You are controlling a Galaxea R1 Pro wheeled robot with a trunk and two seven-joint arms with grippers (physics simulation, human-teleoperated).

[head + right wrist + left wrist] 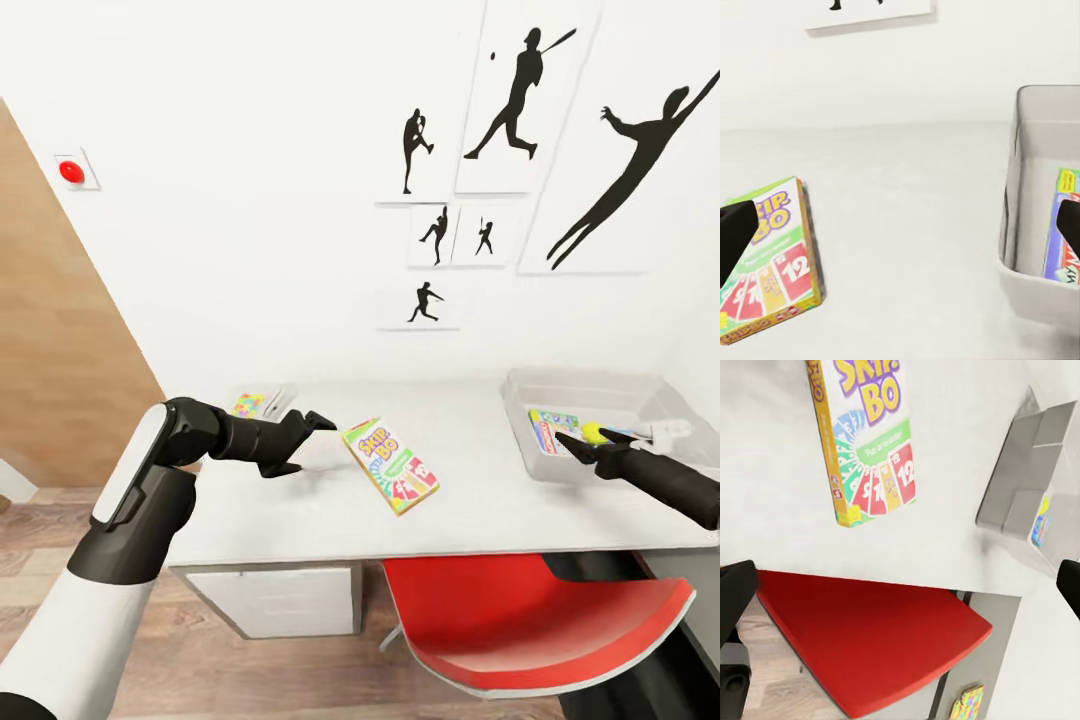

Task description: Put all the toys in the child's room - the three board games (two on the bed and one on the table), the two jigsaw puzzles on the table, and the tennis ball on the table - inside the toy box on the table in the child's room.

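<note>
The SKIP-BO board game (pixel 390 465) (pixel 870 442) (pixel 769 262) lies flat in the middle of the table (pixel 300 510). My left gripper (pixel 302 443) hovers just to its left, open and holding nothing. At the table's right end stands the grey toy box (pixel 590 385) (pixel 1020 487) (pixel 1009 217). Inside it lie a mainly blue board game (pixel 553 430) (pixel 1061 240) and the tennis ball (pixel 594 432). My right gripper (pixel 588 440) is open over the box's near side, close to the ball. A jigsaw puzzle (pixel 247 404) lies at the back left of the table.
A red chair (pixel 520 620) (pixel 870 637) is tucked under the table's front edge, between my arms. The white wall with black baseball silhouettes (pixel 520 90) rises right behind the table. Wood plank floor (pixel 250 680) shows below.
</note>
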